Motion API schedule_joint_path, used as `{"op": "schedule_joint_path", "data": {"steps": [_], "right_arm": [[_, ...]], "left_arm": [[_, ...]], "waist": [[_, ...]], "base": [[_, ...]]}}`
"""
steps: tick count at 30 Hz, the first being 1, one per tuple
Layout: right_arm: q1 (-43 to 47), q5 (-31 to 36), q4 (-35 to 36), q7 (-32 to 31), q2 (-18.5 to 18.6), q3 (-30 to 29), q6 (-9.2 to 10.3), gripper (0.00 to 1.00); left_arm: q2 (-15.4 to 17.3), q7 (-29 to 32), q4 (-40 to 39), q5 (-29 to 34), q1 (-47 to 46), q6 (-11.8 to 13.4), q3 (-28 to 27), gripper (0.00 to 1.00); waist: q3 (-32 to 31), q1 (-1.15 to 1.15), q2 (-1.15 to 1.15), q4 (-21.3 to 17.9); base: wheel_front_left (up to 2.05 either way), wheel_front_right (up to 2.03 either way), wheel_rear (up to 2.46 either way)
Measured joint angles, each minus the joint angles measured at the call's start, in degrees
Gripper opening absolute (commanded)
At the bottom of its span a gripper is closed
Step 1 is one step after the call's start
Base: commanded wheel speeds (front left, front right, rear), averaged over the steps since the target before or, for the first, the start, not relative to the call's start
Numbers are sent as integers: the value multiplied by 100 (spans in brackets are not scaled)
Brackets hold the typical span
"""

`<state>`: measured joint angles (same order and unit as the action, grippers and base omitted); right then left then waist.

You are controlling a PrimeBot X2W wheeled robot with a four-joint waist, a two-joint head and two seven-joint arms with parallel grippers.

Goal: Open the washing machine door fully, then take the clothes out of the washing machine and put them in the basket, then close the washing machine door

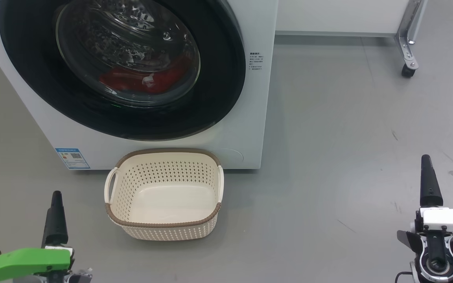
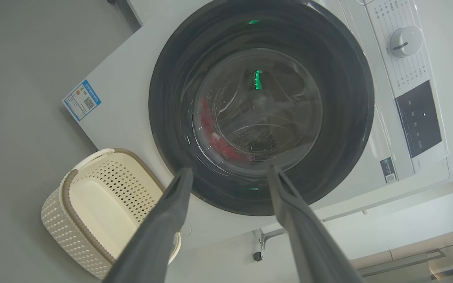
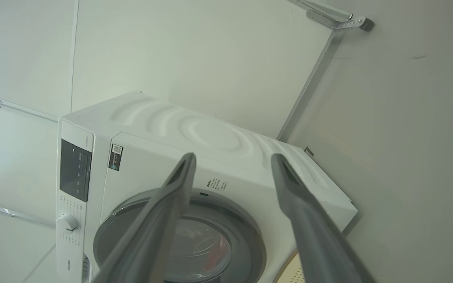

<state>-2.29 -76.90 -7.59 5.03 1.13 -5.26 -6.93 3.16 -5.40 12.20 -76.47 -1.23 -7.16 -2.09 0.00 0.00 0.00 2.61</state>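
The left gripper (image 2: 229,171) hangs released, fingers spread, low on the left above the floor (image 1: 328,157). It points at the door (image 1: 26,78) and is well apart from it. The door is shut on the washer (image 1: 151,151), its glass bowl facing the robot. Behind the glass the clothes (image 1: 132,80) lie in a red heap at the drum's bottom. The basket (image 1: 167,232) stands upright and empty on the floor just before the washer's front, below the door, its long axis along that front. The right gripper (image 3: 233,157), also released, is at the far right, pointing toward the washer, well apart.
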Motion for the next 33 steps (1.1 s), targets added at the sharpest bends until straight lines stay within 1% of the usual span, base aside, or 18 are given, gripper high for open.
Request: {"op": "schedule_joint_path", "data": {"steps": [3,6,7,8,9,12,16,20,28,33], "right_arm": [[0,198,11,70,18,-26,0,100],[0,321,51,103,26,18,0,100],[-1,378,79,149,32,33,3,100],[-1,388,79,187,33,48,53,100],[-1,393,78,192,32,55,63,100],[0,609,87,252,41,111,153,100],[-1,920,143,343,41,222,178,100],[-1,1332,186,412,48,326,213,100],[-16,2072,302,560,67,560,313,100],[-19,2572,368,676,74,664,411,100]], "left_arm": [[-11,-49,-60,203,-2,0,-35,100],[-4,-108,-141,547,-14,0,-75,100],[-5,-133,-180,783,-18,0,-23,100],[-7,-163,-202,825,-23,0,14,100],[-9,-182,-219,880,-25,0,46,100],[-21,-234,-246,1065,-25,-1,94,100],[-27,-323,-277,1283,-25,-1,122,100],[-15,-387,-285,1835,-25,-1,204,100],[23,-538,-333,2682,-25,-1,372,100],[138,-638,-388,3466,-25,-1,450,100]], "waist": [[-11,0,0,20],[-19,0,0,41],[-21,0,0,54],[-22,0,0,59],[-23,0,0,64],[-24,0,0,76],[-24,0,0,87],[-25,0,0,91],[-40,0,0,101],[-46,0,0,118]], "base": [[0,0,0],[0,0,0],[0,0,0],[0,0,0],[0,0,0],[0,0,0],[0,0,0],[0,0,0],[0,0,0],[0,0,0]]}}
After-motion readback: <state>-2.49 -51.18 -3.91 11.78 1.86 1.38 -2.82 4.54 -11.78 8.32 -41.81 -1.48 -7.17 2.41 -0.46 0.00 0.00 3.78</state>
